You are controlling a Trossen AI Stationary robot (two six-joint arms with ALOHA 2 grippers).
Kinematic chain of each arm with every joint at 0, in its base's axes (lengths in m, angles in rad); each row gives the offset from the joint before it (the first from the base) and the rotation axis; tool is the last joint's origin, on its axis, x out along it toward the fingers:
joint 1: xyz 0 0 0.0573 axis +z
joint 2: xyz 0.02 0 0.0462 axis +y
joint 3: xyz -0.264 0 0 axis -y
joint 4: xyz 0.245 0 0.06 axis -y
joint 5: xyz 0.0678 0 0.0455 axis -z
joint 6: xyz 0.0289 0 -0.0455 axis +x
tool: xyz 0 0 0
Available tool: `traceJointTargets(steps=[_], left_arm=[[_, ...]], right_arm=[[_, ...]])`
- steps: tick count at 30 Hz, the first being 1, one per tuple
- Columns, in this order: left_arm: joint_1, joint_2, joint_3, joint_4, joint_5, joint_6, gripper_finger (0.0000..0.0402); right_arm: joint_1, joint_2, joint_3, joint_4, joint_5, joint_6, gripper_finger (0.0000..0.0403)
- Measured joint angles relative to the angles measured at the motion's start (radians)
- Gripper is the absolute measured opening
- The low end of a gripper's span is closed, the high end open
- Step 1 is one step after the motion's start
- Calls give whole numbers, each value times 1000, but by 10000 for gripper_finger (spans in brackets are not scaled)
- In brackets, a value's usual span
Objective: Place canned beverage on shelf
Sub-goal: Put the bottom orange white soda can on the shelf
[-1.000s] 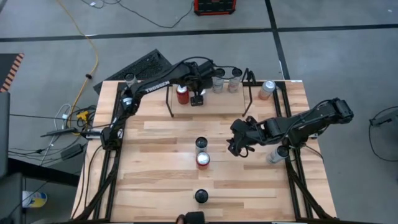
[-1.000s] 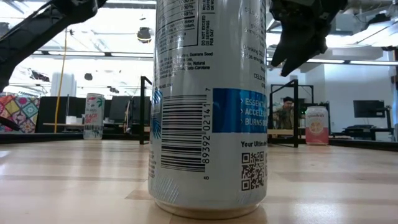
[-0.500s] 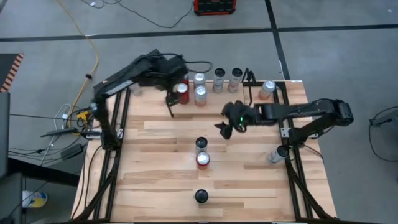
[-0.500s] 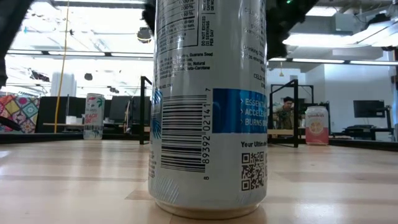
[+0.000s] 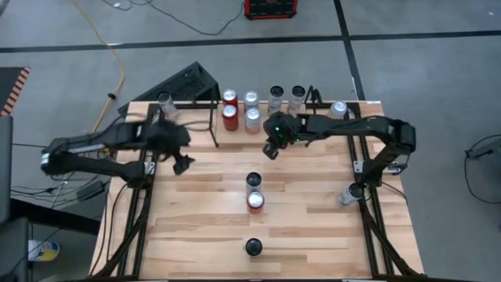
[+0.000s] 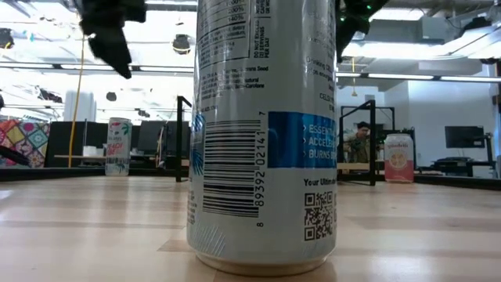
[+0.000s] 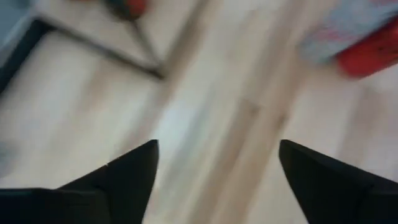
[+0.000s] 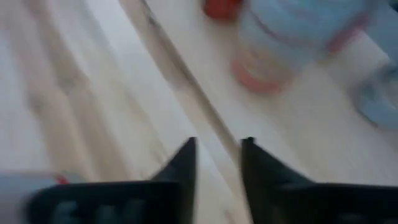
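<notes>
The shelf [image 5: 213,125], a low black rod rack, stands at the table's far edge with several cans in it, among them two red ones [image 5: 229,117] and a silver one [image 5: 253,119]. Two cans [image 5: 254,182] stand together in the table's middle and a dark-topped can [image 5: 253,247] stands near the front edge; it fills the low view [image 6: 262,133]. My left gripper [image 5: 182,163] hangs open over the table's left part, holding nothing [image 7: 217,155]. My right gripper [image 5: 271,149] hovers just in front of the shelf, its fingers a narrow gap apart with nothing between them [image 8: 217,149].
A pink can [image 5: 337,110] stands at the far right corner and a pale can [image 5: 163,99] at the far left corner. Another can [image 5: 348,193] sits by the right rail. Bare wood lies between the shelf and the middle cans.
My left gripper has drawn back from the shelf, leaving a silver can standing there, and has swung toward the table's left edge and nearer. My right gripper has gone from the table's right-middle toward the far edge, up to the shelf's front.
</notes>
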Motion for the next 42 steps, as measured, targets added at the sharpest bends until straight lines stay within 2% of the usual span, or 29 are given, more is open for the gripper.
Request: traceJointTargets(steps=[2, 3, 8, 11, 12, 15, 23, 32, 42], left_arm=[[-31, -109, -132, 122, 11, -40, 272], [-43, -154, -190, 158, 7, -55, 250], [-66, -340, -451, 443, 26, -95, 118], [-65, -403, -573, 611, 110, -112, 31], [-65, -416, -609, 660, 142, -124, 16], [-66, -443, -687, 737, 192, -169, 11], [-66, -443, -790, 724, 181, -221, 11], [-66, -443, -793, 786, 181, -220, 11], [-66, -443, -792, 807, 187, -217, 11]], right_arm=[[-10, 18, 40, -42, 48, -4, 24], [-17, 23, 51, -39, 57, -7, 14], [-57, 55, 82, 27, 48, -16, 2], [-70, 81, 82, 97, 46, -24, 1], [-72, 91, 82, 112, 45, -26, 0], [-76, 116, 82, 124, 45, -26, 0], [-75, 173, 82, 227, 50, -18, 0], [-85, 172, 82, 288, 96, 4, 0], [-55, 172, 82, 312, 42, 37, 0]])
